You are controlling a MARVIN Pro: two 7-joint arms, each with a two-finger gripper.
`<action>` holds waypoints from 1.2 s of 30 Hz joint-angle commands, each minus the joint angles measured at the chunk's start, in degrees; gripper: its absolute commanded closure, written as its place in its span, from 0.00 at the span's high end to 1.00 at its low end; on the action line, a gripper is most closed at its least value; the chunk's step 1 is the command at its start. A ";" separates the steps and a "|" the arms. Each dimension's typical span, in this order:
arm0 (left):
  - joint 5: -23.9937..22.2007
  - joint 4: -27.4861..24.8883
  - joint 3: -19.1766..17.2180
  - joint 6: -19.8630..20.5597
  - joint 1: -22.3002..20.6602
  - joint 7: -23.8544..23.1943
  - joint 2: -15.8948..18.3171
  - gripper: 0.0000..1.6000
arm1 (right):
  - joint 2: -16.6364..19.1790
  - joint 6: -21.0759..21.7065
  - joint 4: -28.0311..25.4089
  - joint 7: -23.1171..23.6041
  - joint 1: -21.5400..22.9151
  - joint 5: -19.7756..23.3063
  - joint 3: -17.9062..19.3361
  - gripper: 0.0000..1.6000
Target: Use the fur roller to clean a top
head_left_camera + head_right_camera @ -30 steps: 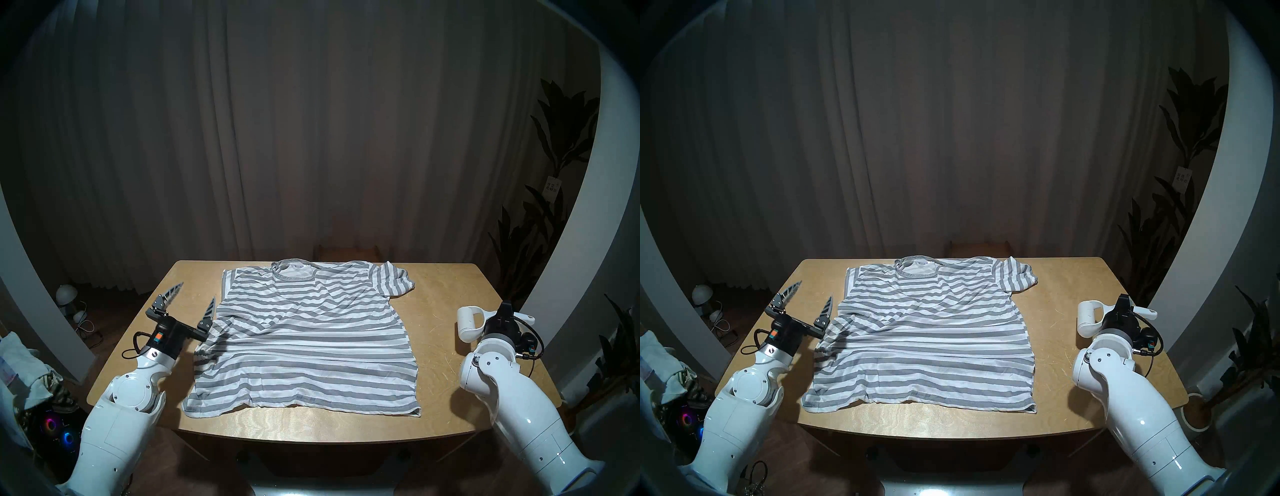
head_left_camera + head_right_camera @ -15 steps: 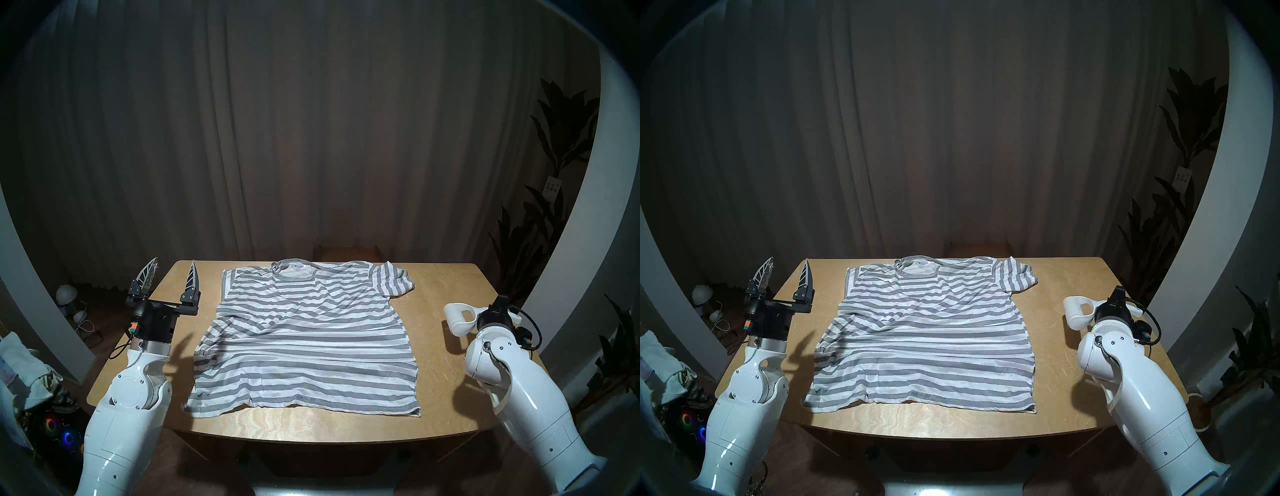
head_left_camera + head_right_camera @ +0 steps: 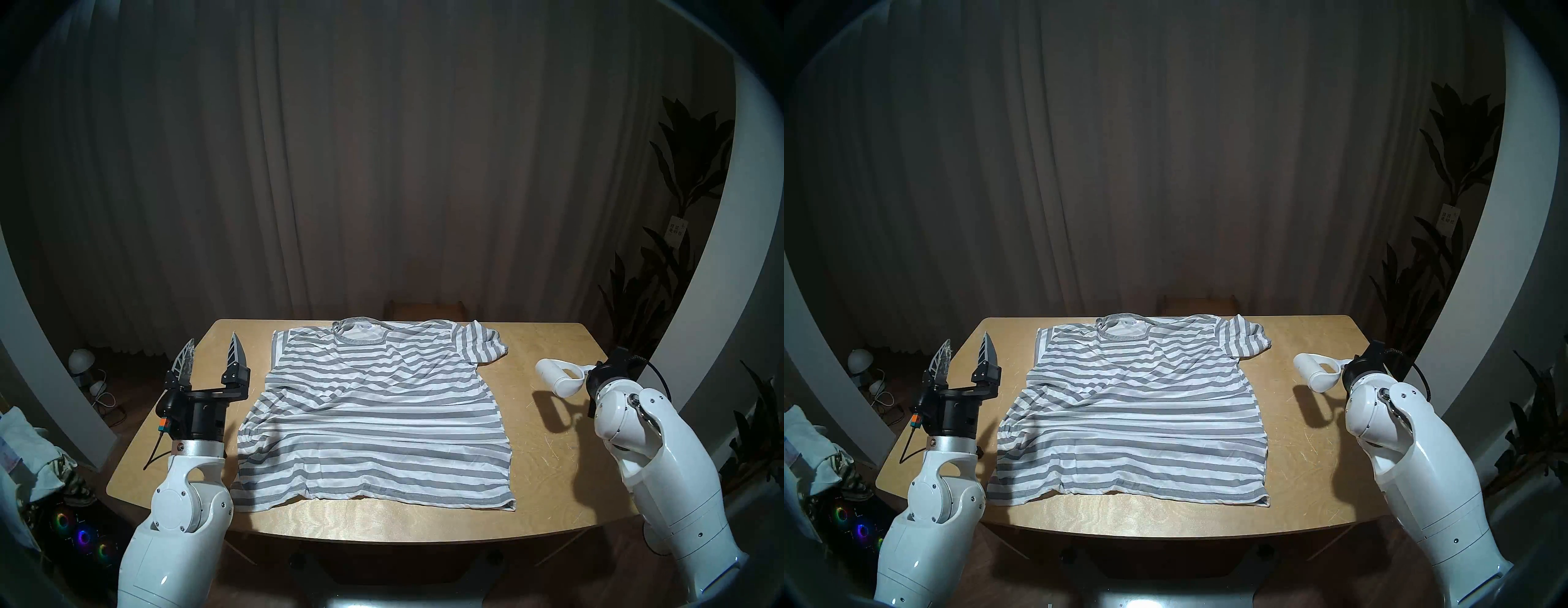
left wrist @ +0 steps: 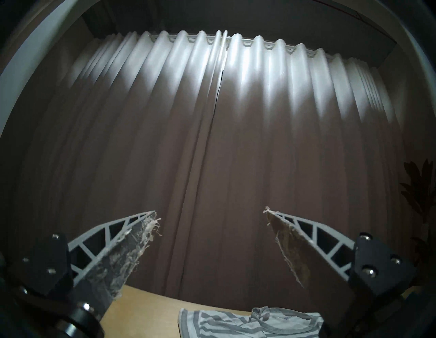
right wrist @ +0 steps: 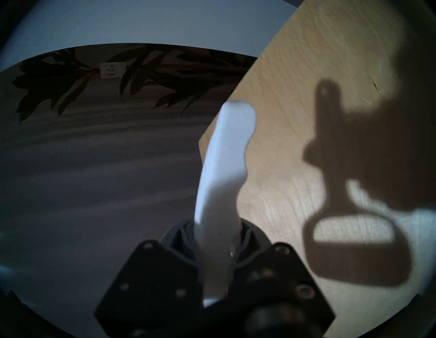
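The left claw (image 3: 212, 349), jaws spread wide, now points up and away toward the far edge of the surface (image 3: 551, 458); a second ago it leaned low toward the top's (image 3: 373, 416) left sleeve, and its arm now covers the hem's near left corner. The right claw (image 3: 594, 375), clamped on the fur roller (image 3: 555, 375), has turned, swinging the roller left and farther back, its shadow now plain on the surface below.

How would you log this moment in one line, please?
right gripper: shut on fur roller, above table | left gripper: open, empty | top: flat
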 commanded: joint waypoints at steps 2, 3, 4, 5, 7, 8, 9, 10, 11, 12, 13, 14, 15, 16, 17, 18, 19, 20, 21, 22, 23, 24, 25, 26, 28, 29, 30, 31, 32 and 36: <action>-4.67 -5.66 -0.18 4.70 3.82 0.25 0.77 1.00 | 0.83 8.15 0.00 3.34 -2.88 5.98 4.00 0.00; -5.06 -6.07 -0.18 5.34 4.09 0.31 0.92 1.00 | 1.08 8.46 0.06 3.78 -3.00 6.40 4.04 0.00; -5.74 -6.67 -0.21 6.21 4.44 0.39 1.06 1.00 | 0.96 10.42 0.34 4.54 -3.23 7.20 4.56 0.00; -6.22 -7.08 -0.25 6.87 4.68 0.46 1.18 1.00 | 1.11 10.32 0.40 4.76 -3.15 8.17 4.55 0.00; -7.33 -8.06 -0.36 8.41 5.27 0.57 1.57 1.00 | 1.99 12.32 1.34 6.32 -3.41 8.50 4.43 0.00; -8.10 -8.59 -0.45 9.32 5.59 0.60 1.79 1.00 | 2.01 13.96 1.94 7.07 -3.46 9.47 4.69 0.00; -8.53 -8.96 -0.55 9.96 5.82 0.63 1.98 1.00 | 2.31 14.46 2.48 7.87 -3.48 9.53 4.50 0.00; -8.81 -9.27 -0.62 10.73 6.06 0.58 2.33 1.00 | 2.92 15.81 3.29 8.76 -3.58 9.37 4.02 0.00; -9.32 -9.63 -0.71 11.47 6.31 0.56 2.55 1.00 | 3.04 17.01 4.11 9.70 -3.59 9.70 3.84 0.00; -9.68 -9.82 -0.74 12.01 6.46 0.56 2.62 1.00 | 3.36 17.36 5.08 10.59 -3.42 8.91 3.09 0.00; -9.93 -10.02 -0.80 12.61 6.65 0.56 2.82 1.00 | 3.32 18.53 6.11 11.55 -3.29 9.06 2.72 0.00; -10.37 -10.39 -0.93 13.62 6.96 0.51 3.18 1.00 | 2.97 20.18 7.78 12.94 -2.85 8.77 2.39 0.00; -10.66 -10.53 -0.99 13.99 7.04 0.48 3.20 1.00 | 2.98 20.57 8.84 13.23 -2.42 8.30 1.87 0.00; -10.95 -10.83 -1.09 14.71 7.22 0.44 3.40 1.00 | 2.53 22.36 10.50 14.91 -1.94 7.84 1.58 0.00; -10.95 -10.83 -1.09 14.71 7.22 0.44 3.40 1.00 | 2.53 22.36 10.50 14.91 -1.94 7.84 1.58 0.00; -11.47 -11.28 -1.23 15.67 7.47 0.39 3.63 1.00 | 2.25 24.18 12.69 16.52 -0.66 7.85 0.93 0.00; -11.67 -11.48 -1.29 16.08 7.57 0.39 3.71 1.00 | 2.03 23.69 13.17 15.91 0.13 7.77 0.65 0.00; -11.79 -11.76 -1.36 16.67 7.76 0.33 3.92 1.00 | 1.63 25.55 14.43 17.62 0.56 8.01 0.51 0.00; -11.86 -11.98 -1.42 17.08 7.90 0.32 4.06 1.00 | 1.56 25.98 15.14 17.91 1.09 7.72 0.22 0.00; -12.27 -12.23 -1.45 17.54 8.01 0.37 3.99 1.00 | 1.44 27.41 15.97 19.20 1.68 7.40 0.15 0.00; -12.46 -12.47 -1.52 17.97 8.15 0.34 4.10 1.00 | 1.33 28.59 16.75 20.19 2.26 7.30 0.08 0.00; -12.54 -12.61 -1.55 18.23 8.22 0.32 4.16 1.00 | 1.29 28.75 16.92 20.24 2.78 6.96 0.19 0.00; -12.72 -12.78 -1.62 18.55 8.32 0.34 4.21 1.00 | 1.34 30.10 17.56 21.44 3.10 6.86 0.23 0.00; -12.95 -12.97 -1.71 18.95 8.44 0.34 4.26 1.00 | 1.17 31.28 18.21 22.92 3.49 6.84 0.30 0.00; -13.25 -13.15 -1.78 19.42 8.59 0.32 4.33 1.00 | 1.17 31.40 18.20 22.29 4.00 6.07 0.44 0.00; -13.25 -13.15 -1.78 19.42 8.59 0.32 4.33 1.00 | 1.17 31.40 18.20 22.29 4.00 6.07 0.44 0.00; -13.60 -13.37 -1.82 20.07 8.80 0.30 4.48 1.00 | 0.24 33.50 19.69 25.43 4.61 5.31 0.43 0.00; -13.77 -13.47 -1.84 20.37 8.88 0.29 4.54 1.00 | -0.10 33.80 20.16 26.77 4.72 4.50 0.19 0.00; -13.77 -13.47 -1.84 20.37 8.88 0.29 4.54 1.00 | -0.10 33.80 20.16 26.77 4.72 4.50 0.19 0.00; -14.35 -13.90 -1.95 21.53 9.20 0.22 4.89 1.00 | -2.95 33.49 21.07 29.56 4.59 1.06 0.85 0.00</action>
